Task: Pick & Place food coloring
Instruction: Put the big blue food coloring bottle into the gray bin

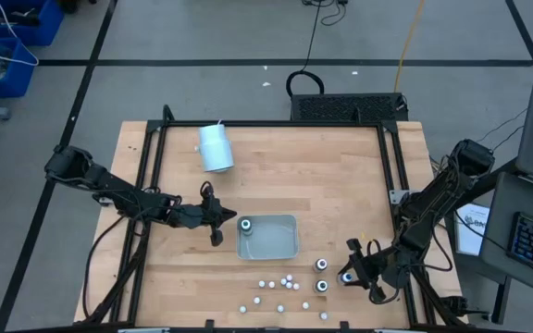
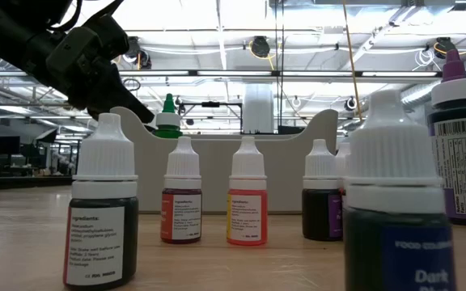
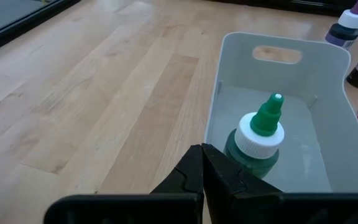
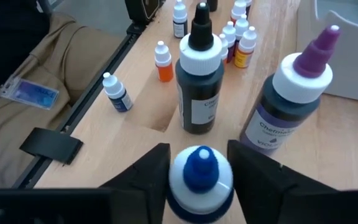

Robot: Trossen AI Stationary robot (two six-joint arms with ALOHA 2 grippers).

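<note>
A green-tipped food coloring bottle (image 3: 260,140) stands upright inside the grey tray (image 3: 229,62), at its left end (image 1: 245,225). My left gripper (image 3: 202,171) is shut and empty just outside the tray's left wall (image 1: 218,225). My right gripper (image 4: 201,177) is at the near right (image 1: 350,274), closing around a blue-tipped bottle (image 4: 201,168). A black-tipped bottle (image 4: 199,81) and a purple-tipped bottle (image 4: 288,106) stand upright just beyond it. Several small white-capped bottles (image 1: 280,282) stand on the table near the front edge. My right gripper has the blue-tipped bottle's white cap ring (image 4: 179,180) between its two fingers (image 4: 148,168), one on each side. The fingers come at it on a downward slant, from the table's right side. The bottle stands upright; whether its base is on the table is hidden.
A large white cylinder (image 1: 216,148) lies at the far left of the table. The small bottles fill the near strip in the low view (image 2: 103,210). A black frame rail (image 1: 391,176) runs along the table's right side, close to my right arm.
</note>
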